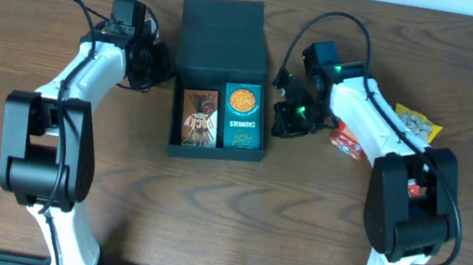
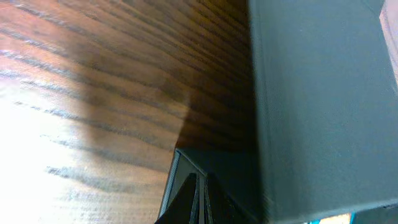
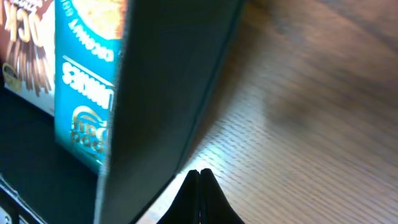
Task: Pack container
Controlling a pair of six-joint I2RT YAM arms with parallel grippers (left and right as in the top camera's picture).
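Observation:
The container [image 1: 225, 32] is a dark teal box at the table's middle back, its flap lid open toward the back. Inside stand a brown snack pack [image 1: 199, 118] and a teal snack pack [image 1: 243, 117]. My left gripper [image 1: 158, 66] is shut close beside the container's left wall [image 2: 317, 106], fingertips [image 2: 191, 186] pressed together over a teal flap edge. On the other side my right gripper [image 1: 279, 113] is shut just off the right wall [image 3: 168, 93], holding nothing, its fingertips [image 3: 194, 177] over bare wood. The teal pack [image 3: 87, 81] and the brown pack [image 3: 28, 43] show past that wall.
A yellow snack bag [image 1: 418, 124] and a red and white pack [image 1: 348, 142] lie on the wooden table to the right, partly under the right arm. Both arm bases stand at the front edge.

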